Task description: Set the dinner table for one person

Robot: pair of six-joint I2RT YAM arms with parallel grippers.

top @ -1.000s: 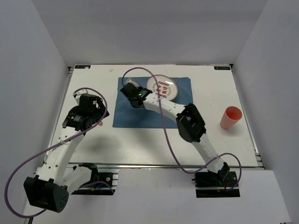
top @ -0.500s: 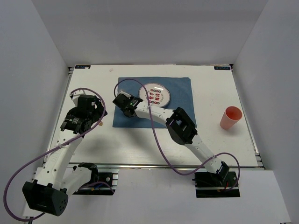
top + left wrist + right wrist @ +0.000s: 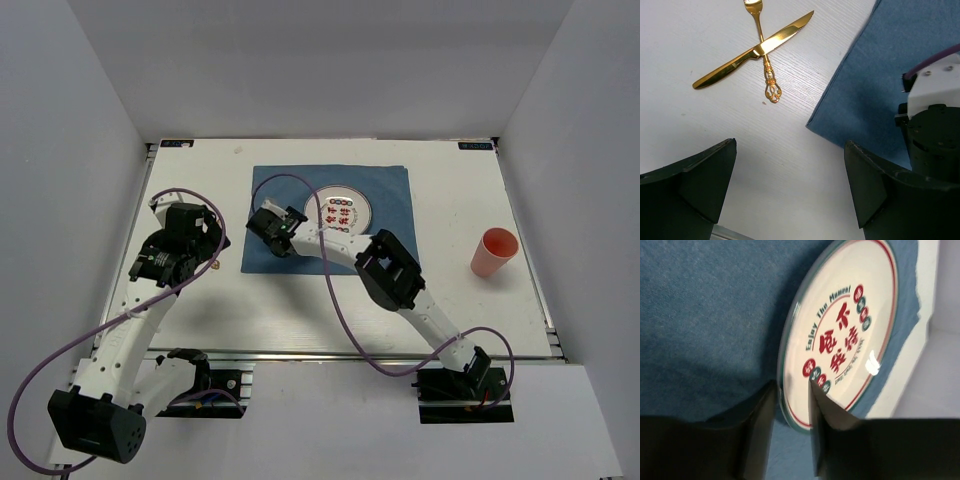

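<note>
Since a second ago the plate (image 3: pixel 350 212) has slid nearer and leftward on the blue cloth (image 3: pixel 390 190). The right end effector (image 3: pixel 300 222) has drawn back with it, and its jaws have begun to part.

From above, the white surface (image 3: pixel 460 310) fills the floor of a white-walled booth. Walls stand close on three sides and a metal rail (image 3: pixel 330 353) runs along the near edge. The widest stretch for moving lies between the cloth and the pink cup (image 3: pixel 494 251). One plate, one cloth, one cup, two arms.

At the left wrist, the left end effector (image 3: pixel 790 200) gapes wide and holds nothing, near the cloth's corner. One gold fork (image 3: pixel 767 75) and one gold knife (image 3: pixel 722 71) lie crossed beyond it.

At the right wrist, the fingers (image 3: pixel 757 435) straddle the plate's rim, slightly apart and loose.
</note>
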